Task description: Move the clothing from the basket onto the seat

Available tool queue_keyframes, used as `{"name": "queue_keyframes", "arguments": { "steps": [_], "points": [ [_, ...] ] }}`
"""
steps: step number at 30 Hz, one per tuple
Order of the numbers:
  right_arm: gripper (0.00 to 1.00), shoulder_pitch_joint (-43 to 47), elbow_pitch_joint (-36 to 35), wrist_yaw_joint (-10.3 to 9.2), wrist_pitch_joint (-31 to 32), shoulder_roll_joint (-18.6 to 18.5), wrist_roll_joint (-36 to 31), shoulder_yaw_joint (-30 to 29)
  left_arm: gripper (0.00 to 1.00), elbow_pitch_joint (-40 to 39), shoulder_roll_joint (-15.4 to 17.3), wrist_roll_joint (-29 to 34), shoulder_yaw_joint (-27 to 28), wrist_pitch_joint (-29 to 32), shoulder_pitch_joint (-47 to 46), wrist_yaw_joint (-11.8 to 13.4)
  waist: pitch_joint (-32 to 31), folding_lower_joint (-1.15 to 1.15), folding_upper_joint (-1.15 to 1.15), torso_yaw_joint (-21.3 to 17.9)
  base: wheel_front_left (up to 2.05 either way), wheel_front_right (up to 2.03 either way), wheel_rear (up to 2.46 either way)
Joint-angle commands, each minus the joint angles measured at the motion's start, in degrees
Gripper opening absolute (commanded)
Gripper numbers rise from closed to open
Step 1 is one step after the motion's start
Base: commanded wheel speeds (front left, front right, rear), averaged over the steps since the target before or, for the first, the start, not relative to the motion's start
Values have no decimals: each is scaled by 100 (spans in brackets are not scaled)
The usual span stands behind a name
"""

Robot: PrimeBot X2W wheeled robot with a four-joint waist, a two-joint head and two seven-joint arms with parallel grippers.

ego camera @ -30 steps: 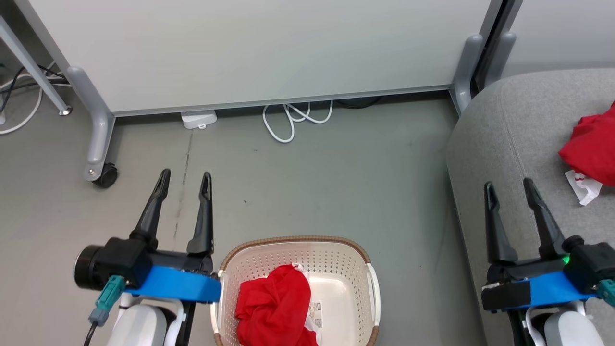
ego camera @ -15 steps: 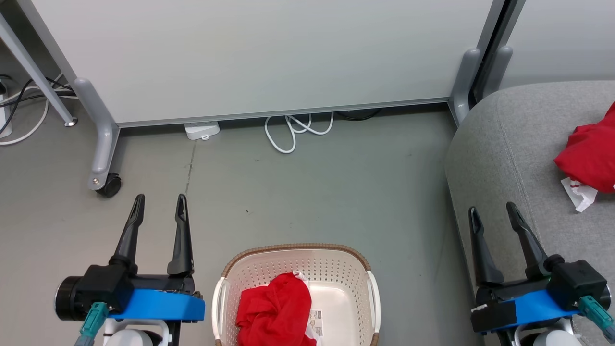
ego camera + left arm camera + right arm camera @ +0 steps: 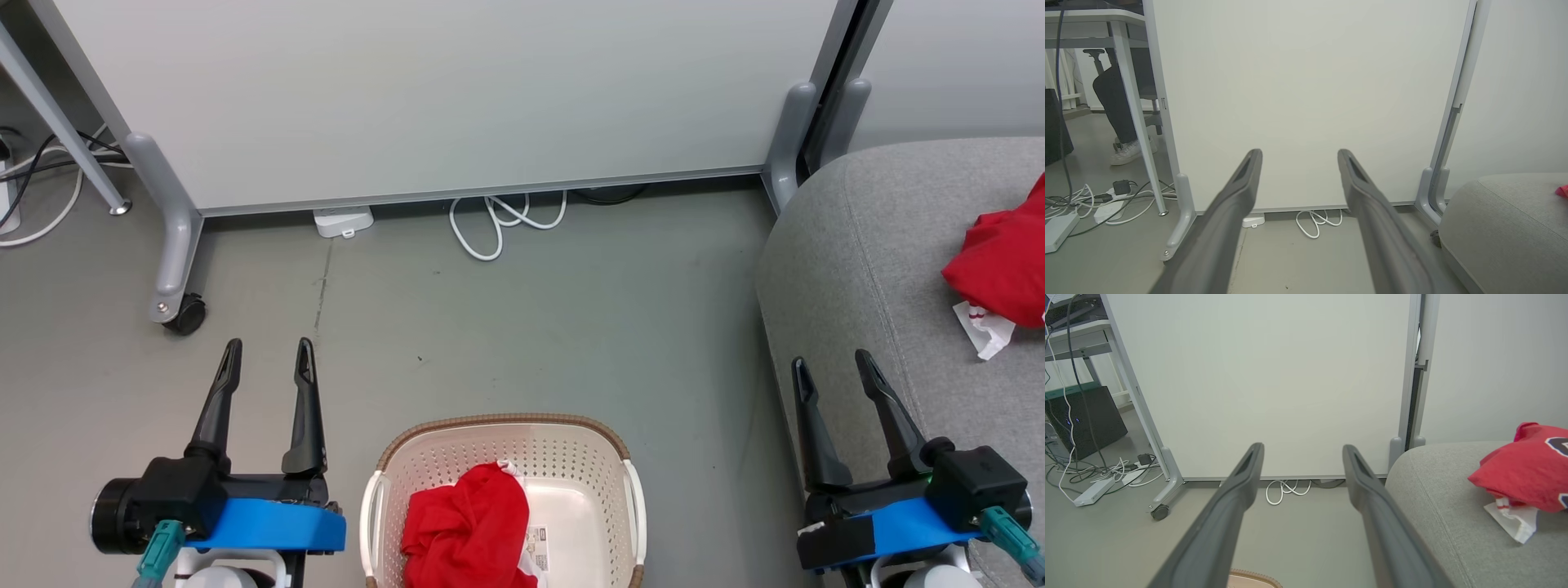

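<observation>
Your left tool and right tool both stand spread and empty; one red garment lies in the basket; the jersey rests on the seat.

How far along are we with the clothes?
Done: one red jersey lies on the seat. In hand: nothing; the left gripper and right gripper are both open and empty. Left: the other red garment sits in the basket, waiting to be moved.

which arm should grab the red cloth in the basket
Left, probably: the left gripper is open beside the basket, the red garment lies on that side; the right gripper is farther.
</observation>
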Motion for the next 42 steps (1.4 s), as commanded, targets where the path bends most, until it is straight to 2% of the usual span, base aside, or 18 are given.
{"name": "queue_keyframes", "arguments": {
  "steps": [1, 4, 11, 18, 23, 28, 36, 42],
  "points": [
    [100, 57, 4, 3, -1, 14, 27, 4, 100, 13, -11, 23, -29, -16, -38, -37, 10, 0, 0, -4, 0, 0, 0],
    [100, -15, 3, 3, -1, 14, 13, 14, 100, 71, 39, 9, -167, -15, -178, -38, 52, 0, 0, -13, 0, 0, 0],
    [100, -380, -139, 3, -1, 13, -147, 70, 100, 585, 450, -210, -837, -16, -822, -25, 466, 0, 0, -85, 0, 0, 0],
    [100, -828, -317, 3, -1, 12, -207, 188, 100, 1458, 906, -413, -1676, -15, -1666, -24, 1242, 0, 0, -311, 0, 0, 0],
    [100, -1128, -420, 3, -1, 11, -190, 245, 100, 2105, 1109, -606, -2317, -15, -2221, -24, 1831, 0, 0, -513, 0, 0, 0],
    [100, -1388, -550, 3, -1, 12, -209, 292, 100, 2898, 1260, -904, -3129, -16, -2853, -24, 2417, 0, 0, -666, 0, 0, 0],
    [100, -1780, -731, 3, -2, 11, -245, 321, 100, 4156, 1306, -1485, -4594, 7, -3797, -24, 3162, 0, 0, -841, 0, 0, 0],
    [100, -2051, -844, 3, -1, 11, -174, 401, 100, 4672, 1320, -1863, -5242, 22, -4218, -24, 3585, 0, 0, -980, 0, 0, 0]
  ]
}}
